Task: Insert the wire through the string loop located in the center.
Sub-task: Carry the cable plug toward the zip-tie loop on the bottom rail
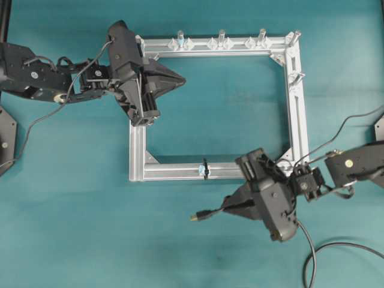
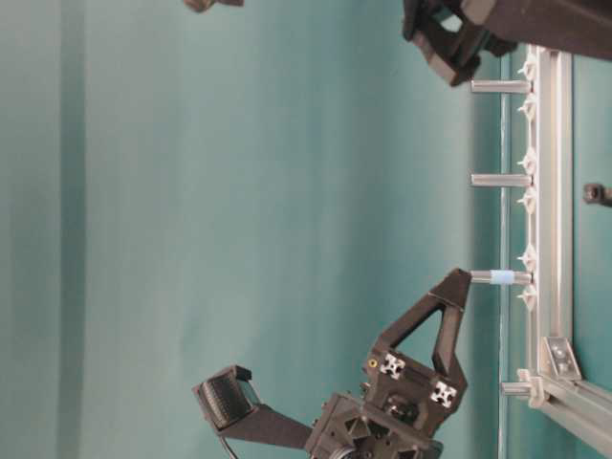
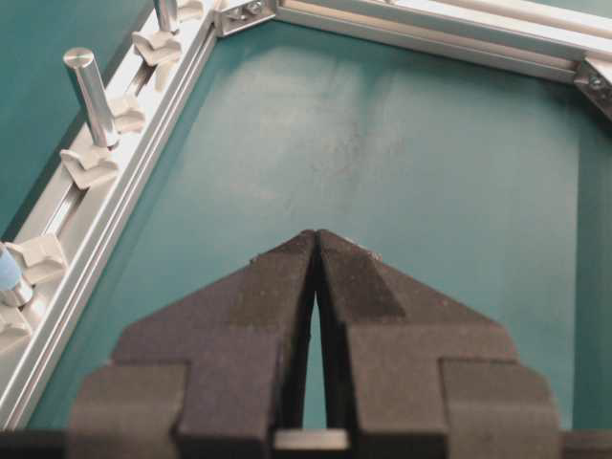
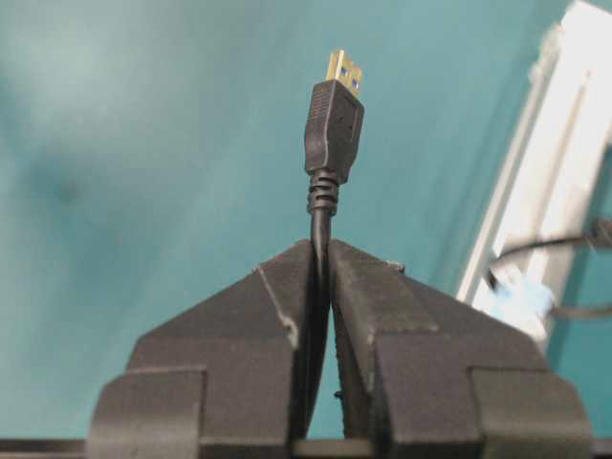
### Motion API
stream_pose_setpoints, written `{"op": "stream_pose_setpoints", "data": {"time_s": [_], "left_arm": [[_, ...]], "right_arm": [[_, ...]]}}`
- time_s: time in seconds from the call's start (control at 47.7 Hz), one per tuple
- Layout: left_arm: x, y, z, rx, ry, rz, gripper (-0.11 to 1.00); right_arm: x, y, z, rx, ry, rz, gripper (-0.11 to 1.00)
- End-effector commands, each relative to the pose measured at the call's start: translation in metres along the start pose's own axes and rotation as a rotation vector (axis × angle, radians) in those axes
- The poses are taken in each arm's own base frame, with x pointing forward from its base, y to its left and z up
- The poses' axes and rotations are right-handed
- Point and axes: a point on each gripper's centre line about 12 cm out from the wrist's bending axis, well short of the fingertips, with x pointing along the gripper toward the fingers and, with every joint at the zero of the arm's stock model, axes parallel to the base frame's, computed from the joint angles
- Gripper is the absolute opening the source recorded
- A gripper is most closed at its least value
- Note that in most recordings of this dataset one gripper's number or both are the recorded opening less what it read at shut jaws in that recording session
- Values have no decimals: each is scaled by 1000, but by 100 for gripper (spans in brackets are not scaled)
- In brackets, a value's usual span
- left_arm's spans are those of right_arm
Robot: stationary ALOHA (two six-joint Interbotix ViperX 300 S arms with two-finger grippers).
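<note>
The teal table (image 1: 72,228) carries a square aluminium frame (image 1: 137,150), with upright silver pegs (image 1: 221,36) along its far bar. The left gripper (image 1: 180,78) hangs over the frame's far-left corner with its jaws pressed together and nothing between them; the left wrist view shows only bare table ahead of the fingertips. The right gripper (image 1: 225,207) sits just outside the near bar, toward its right end, and its jaws are clamped on the wire (image 4: 334,129), taken on the cord just behind the ribbed strain relief of the plug. The plug tip (image 1: 194,217) (gold-coloured, USB-type by its shape) projects a short way beyond the fingertips and points left across the overhead view, clear of the frame. The rest of the cord trails off behind the gripper toward the near right of the table. The string loop (image 1: 205,169) is tied around the near bar at its middle, near the plug but apart from it. The wire is judged light and limp along its cord and stiff only at the moulded plug, so the present hold close behind the plug suits it: it keeps the tip steerable. The loop looks thin and soft and may deflect under contact rather than admit the plug.
</note>
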Motion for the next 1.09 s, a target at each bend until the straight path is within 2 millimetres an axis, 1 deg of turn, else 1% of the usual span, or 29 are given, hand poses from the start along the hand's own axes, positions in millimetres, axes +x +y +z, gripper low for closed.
{"op": "stream_pose_setpoints", "data": {"time_s": [0.0,0.126,0.147,0.315,0.65,0.797,1.07], "left_arm": [[-4,-2,12,-1,-38,-6,0],[-4,-2,11,-3,-37,-6,0],[-4,-2,11,-3,-37,-6,0],[-4,-2,10,-1,-33,-7,0],[-4,-2,11,-2,-35,-7,0],[-4,-2,10,-2,-33,-7,0],[-4,-2,11,-1,-35,-7,0]], "right_arm": [[-10,-5,9,5,-37,-13,7],[-18,-12,2,18,-28,-31,7],[-20,-14,-2,20,-21,-36,7],[-31,-25,-15,45,-3,-67,7],[-51,-44,-31,101,6,-129,7],[-54,-49,-33,118,7,-145,7],[-54,-50,-34,132,11,-149,7]]}}
